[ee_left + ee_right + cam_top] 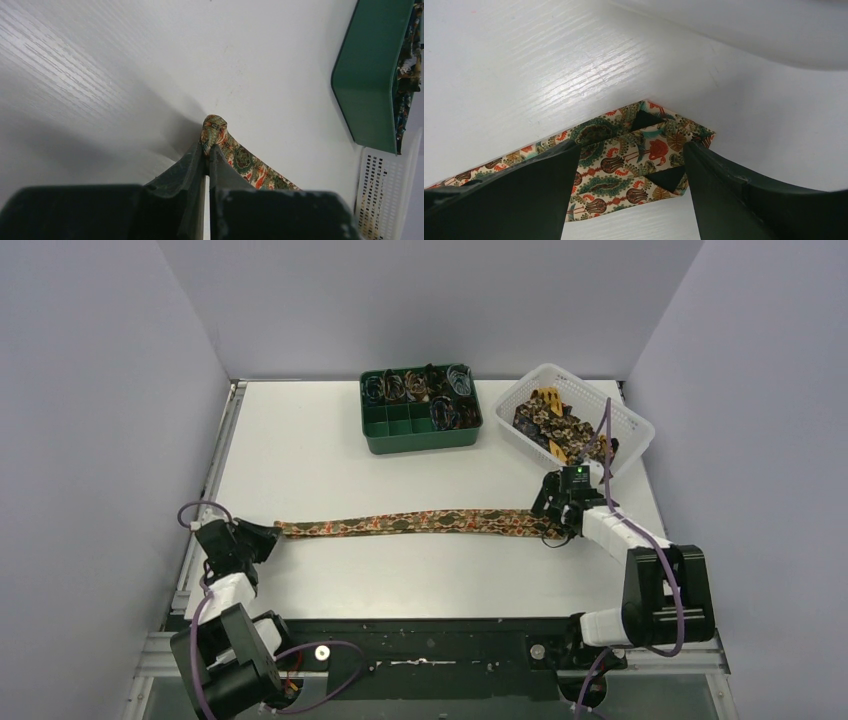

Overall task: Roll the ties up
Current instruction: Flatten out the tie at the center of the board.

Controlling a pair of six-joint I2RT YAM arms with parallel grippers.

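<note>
The white tabletop [330,440] carries one long tie [420,523] in a brown, gold and green print. It is stretched out flat as a strip across the near half of the table, running almost from the left edge to the right edge and roughly parallel to the near edge.

In the far right corner stands a white basket [632,432] with perforated walls. It holds a loose bundle of ties [555,425] in a darker print. Just left of it, by the middle of the far edge, sits a green tray [420,438] divided into compartments. Small coils [415,385] fill its far row; from above they are too small to make out further.

The left gripper [272,530] lies low over the table near the left edge, at the narrow end of the strip. In the left wrist view its fingers [192,165] are pressed together, pinching the tie's narrow tip [214,127], which bunches up just beyond the fingertips while the rest of the fabric trails away to the right.

The right gripper [552,510] is near the right edge, over the wide end. In the right wrist view its fingers [549,185] are spread wide, one on either side of the tie's broad end [624,165]. That end lies flat on the table with its folded back side showing.
</note>
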